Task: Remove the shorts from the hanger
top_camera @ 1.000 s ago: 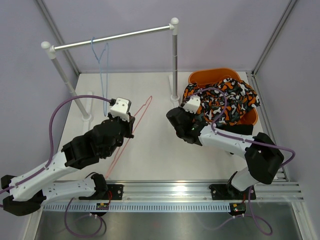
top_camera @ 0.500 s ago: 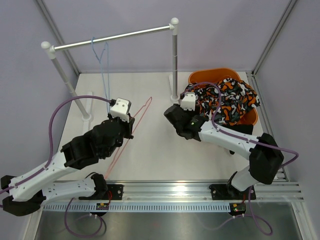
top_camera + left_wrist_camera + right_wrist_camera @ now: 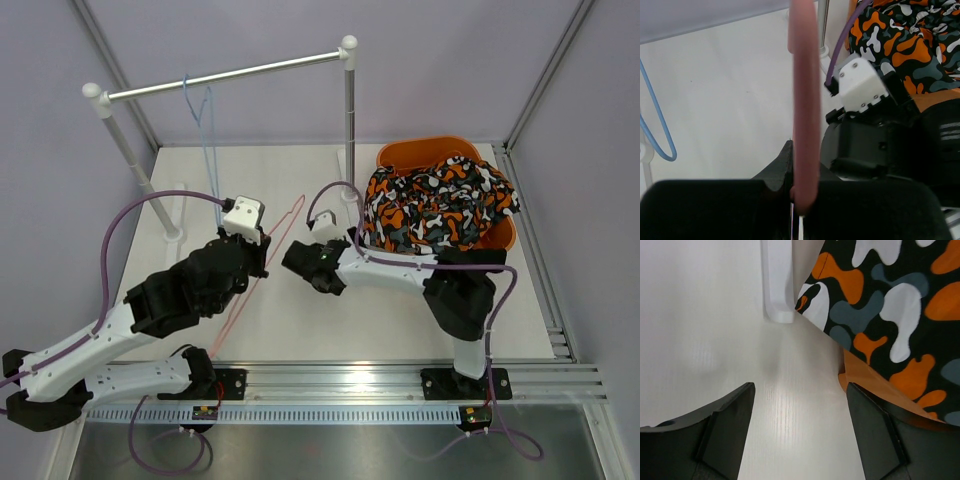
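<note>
The camouflage shorts (image 3: 440, 205) lie heaped in the orange basket (image 3: 405, 152) at the back right, off any hanger; the right wrist view catches their edge (image 3: 890, 300). My left gripper (image 3: 262, 250) is shut on a bare pink hanger (image 3: 285, 215), whose wire runs straight up between the jaws in the left wrist view (image 3: 805, 115). My right gripper (image 3: 308, 265) hangs open over the bare table left of the basket, nothing between its fingers (image 3: 725, 425).
A clothes rail (image 3: 225, 75) spans the back, with an empty blue hanger (image 3: 205, 130) on it. The rail's right post stands on a white foot (image 3: 777, 280) next to the basket. The two grippers are close together.
My right gripper opened, let the camouflage shorts drop into the basket, and swung left to the middle of the table. The left arm kept still with the pink hanger.
</note>
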`<state>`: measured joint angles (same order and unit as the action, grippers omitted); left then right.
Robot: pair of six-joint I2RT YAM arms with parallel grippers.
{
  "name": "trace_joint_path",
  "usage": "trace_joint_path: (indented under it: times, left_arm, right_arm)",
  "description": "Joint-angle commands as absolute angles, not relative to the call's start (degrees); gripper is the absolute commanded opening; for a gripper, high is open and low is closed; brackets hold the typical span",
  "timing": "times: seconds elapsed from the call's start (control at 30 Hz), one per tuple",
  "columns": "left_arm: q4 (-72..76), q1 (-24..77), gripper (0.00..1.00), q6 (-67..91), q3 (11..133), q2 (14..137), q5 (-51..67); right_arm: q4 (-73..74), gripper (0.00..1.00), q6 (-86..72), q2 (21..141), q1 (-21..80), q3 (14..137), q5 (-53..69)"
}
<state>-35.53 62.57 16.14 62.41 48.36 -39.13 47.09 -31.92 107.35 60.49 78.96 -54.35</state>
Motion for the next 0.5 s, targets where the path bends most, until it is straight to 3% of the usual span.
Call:
trace_joint_path:
  times: [0.0, 0.2, 0.47]
  left_arm:
    - [-33.7, 62.8, 0.0, 16.3, 64.0, 47.5, -39.2]
    - [-33.7, 62.6, 0.0, 15.2, 67.1, 50.7, -43.0]
    - [-35.4, 56.1, 0.0, 9.5, 88.8, 63.9, -42.5]
  right_arm:
    - [56.9, 0.84, -36.1, 112.6, 61.6, 83.5, -63.7]
    - [54.9, 0.85, -37.4, 111.3, 62.0, 81.5, -62.1]
    - [54.4, 0.82, -37.8, 101.3, 64.4, 78.7, -59.7]
